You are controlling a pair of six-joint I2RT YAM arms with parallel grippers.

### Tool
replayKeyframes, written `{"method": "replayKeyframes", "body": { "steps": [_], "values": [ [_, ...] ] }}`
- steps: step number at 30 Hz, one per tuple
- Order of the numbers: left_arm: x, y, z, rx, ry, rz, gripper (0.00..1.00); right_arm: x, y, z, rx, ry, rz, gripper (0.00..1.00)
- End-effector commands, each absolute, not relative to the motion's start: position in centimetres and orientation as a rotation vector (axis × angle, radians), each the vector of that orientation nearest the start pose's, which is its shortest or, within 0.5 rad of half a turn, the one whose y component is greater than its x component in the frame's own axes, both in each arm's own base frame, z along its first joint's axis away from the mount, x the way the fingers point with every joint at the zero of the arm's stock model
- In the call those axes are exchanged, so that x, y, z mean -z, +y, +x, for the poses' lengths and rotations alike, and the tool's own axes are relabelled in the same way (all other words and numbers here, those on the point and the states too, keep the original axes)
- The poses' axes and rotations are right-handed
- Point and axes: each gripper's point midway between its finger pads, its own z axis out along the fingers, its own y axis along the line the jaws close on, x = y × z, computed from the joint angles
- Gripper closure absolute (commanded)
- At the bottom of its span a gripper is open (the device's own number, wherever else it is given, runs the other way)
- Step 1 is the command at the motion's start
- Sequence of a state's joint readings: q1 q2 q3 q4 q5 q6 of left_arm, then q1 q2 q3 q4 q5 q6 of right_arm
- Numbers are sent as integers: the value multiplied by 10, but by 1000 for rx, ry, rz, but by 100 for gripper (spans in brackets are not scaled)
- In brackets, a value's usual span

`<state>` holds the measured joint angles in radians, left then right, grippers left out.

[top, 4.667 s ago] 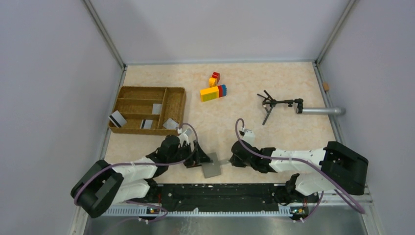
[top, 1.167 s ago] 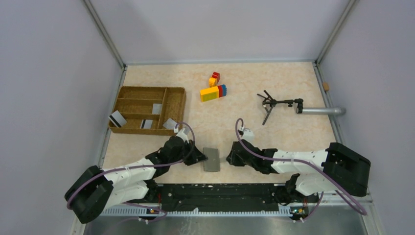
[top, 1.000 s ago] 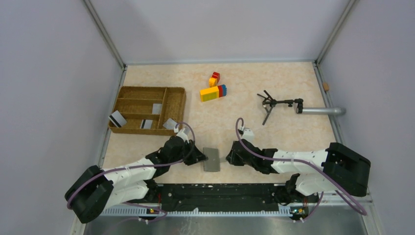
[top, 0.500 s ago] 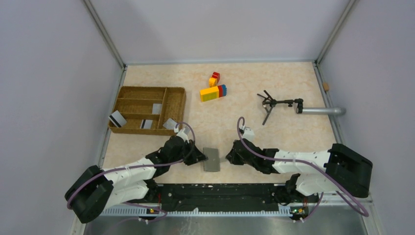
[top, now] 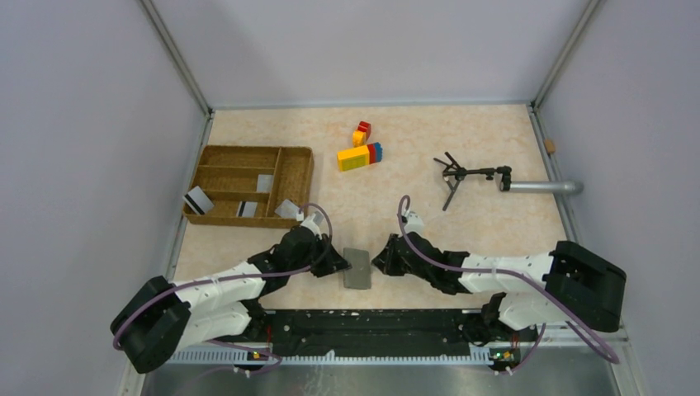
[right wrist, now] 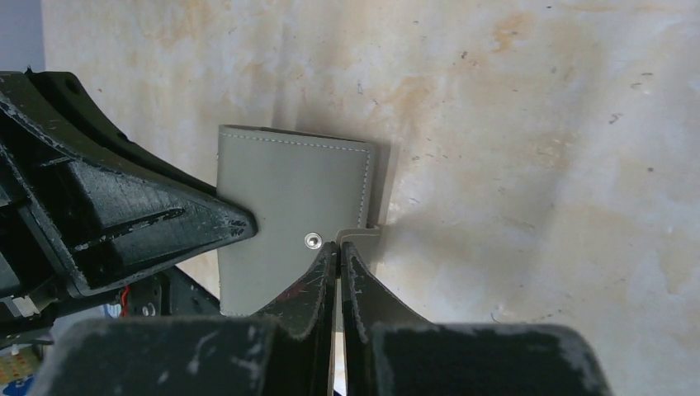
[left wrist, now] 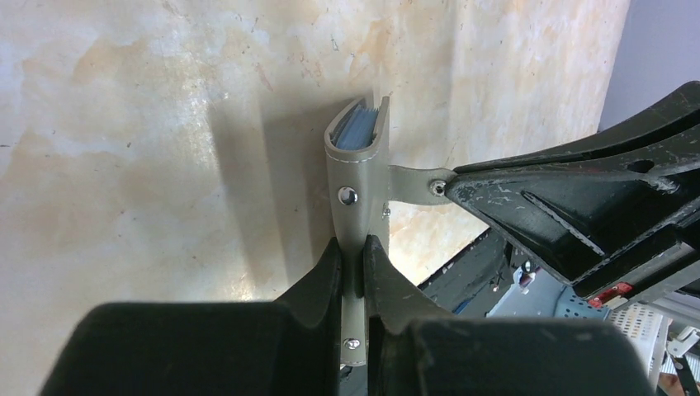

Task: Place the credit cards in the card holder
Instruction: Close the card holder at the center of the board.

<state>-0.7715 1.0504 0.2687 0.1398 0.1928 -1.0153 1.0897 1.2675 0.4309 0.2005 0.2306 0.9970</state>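
1. Jaws on your left gripper (left wrist: 353, 247) are clamped on one edge of the card holder (left wrist: 357, 161). From that wrist you see the holder edge-on and folded, with grey-blue panels showing at its far end.
2. Your right gripper (right wrist: 338, 247) has its jaws pressed tight together on the holder's snap tab (right wrist: 363, 234), which juts from the opposite edge. A small metal stud sits on the grey outer face just beside those fingertips.
3. Taking 12 o'clock as straight away from the bases, the card holder sits at 6 o'clock on the table (top: 479, 223), just ahead of the bases. Your left gripper is at its 9 o'clock and your right at its 3 o'clock. You cannot tell whether the holder rests on the surface or is held just clear of it.
4. Both arms lie low and folded inward, with the forearms close to the tabletop. The left reaches toward 2 o'clock and the right toward 9 o'clock, so the two wrists nearly meet at the holder.
5. At 10 o'clock stands the wicker tray (top: 248, 148). The credit cards (top: 265, 182) lie in separate compartments of it, and one with a dark stripe (top: 196, 200) leans at the left wall.
6. Coloured toy blocks (top: 360, 155) sit at 12 o'clock. A black tripod (top: 460, 176) lies at 2 o'clock, touching a silver tube (top: 541, 187).
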Motion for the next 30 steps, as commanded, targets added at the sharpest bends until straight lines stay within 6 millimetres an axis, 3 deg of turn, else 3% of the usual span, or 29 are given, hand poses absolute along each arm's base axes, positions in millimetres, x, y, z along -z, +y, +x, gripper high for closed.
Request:
{"method": "replayKeyframes", "body": {
  "steps": [1, 30],
  "values": [
    [-49, -244, 159, 1045, 2479, -156, 100, -72, 322, 167, -1001, 2272, -18, 100],
    [-49, -246, 159, 1061, 2476, -159, 100, -58, 339, 159, -939, 2331, -147, 100]
  ]
}}
